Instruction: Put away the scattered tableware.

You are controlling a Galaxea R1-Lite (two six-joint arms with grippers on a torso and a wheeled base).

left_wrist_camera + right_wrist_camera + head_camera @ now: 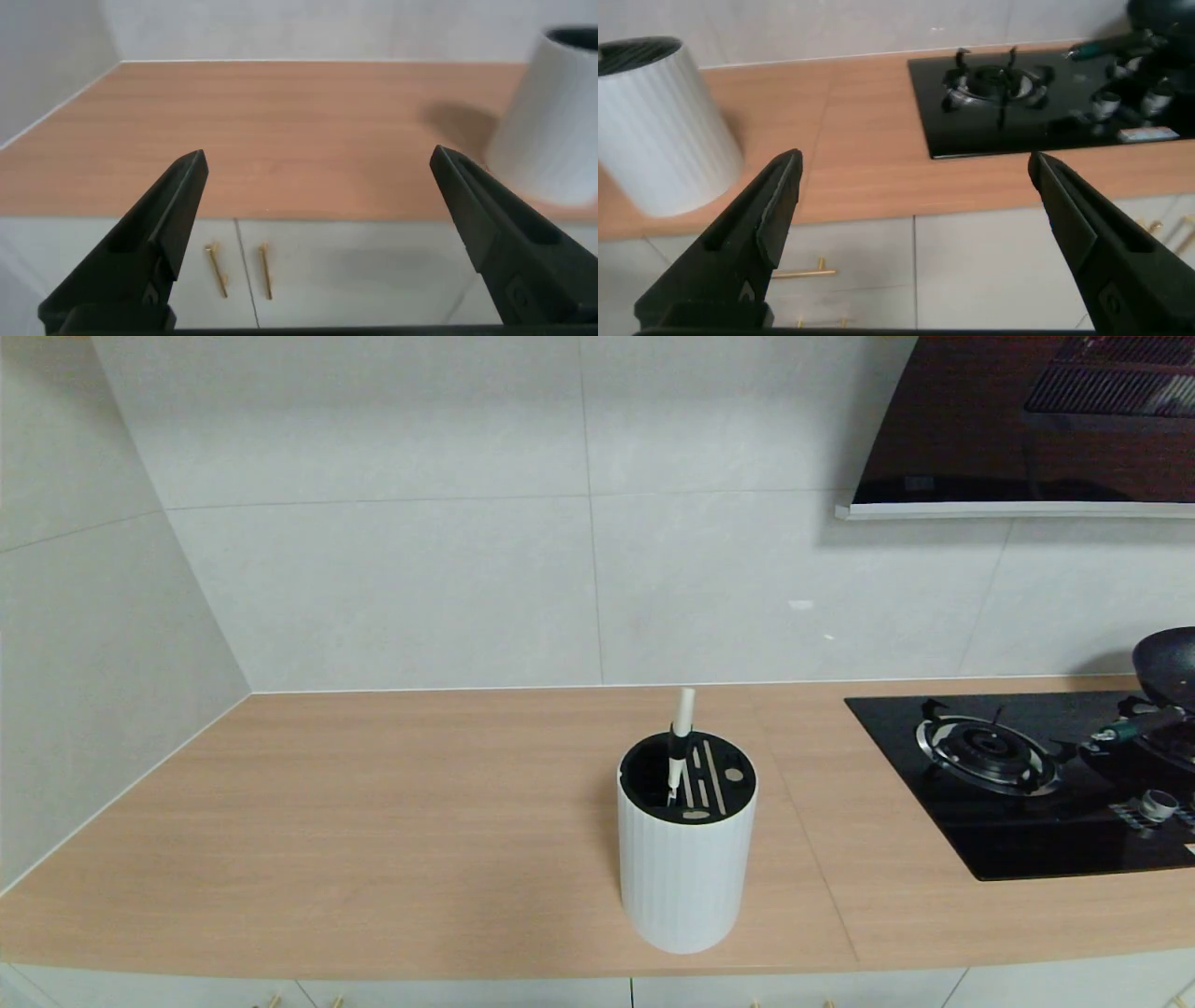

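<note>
A white ribbed cylindrical holder [686, 859] with a black slotted top stands near the front edge of the wooden counter [373, 821]. One utensil with a white and black handle [681, 733] stands upright in a slot of it. My left gripper [318, 163] is open in front of the counter's edge, left of the holder [551, 117], holding nothing. My right gripper [915, 168] is open too, in front of the counter's edge between the holder [659, 126] and the hob [1036, 93], with nothing between its fingers.
A black gas hob [1027, 784] with burners takes the counter's right end, and a dark pan [1167, 667] sits on its far burner. A range hood [1027, 429] hangs above. Tiled walls close the back and left. Cabinet doors with gold handles [241, 271] lie below the counter.
</note>
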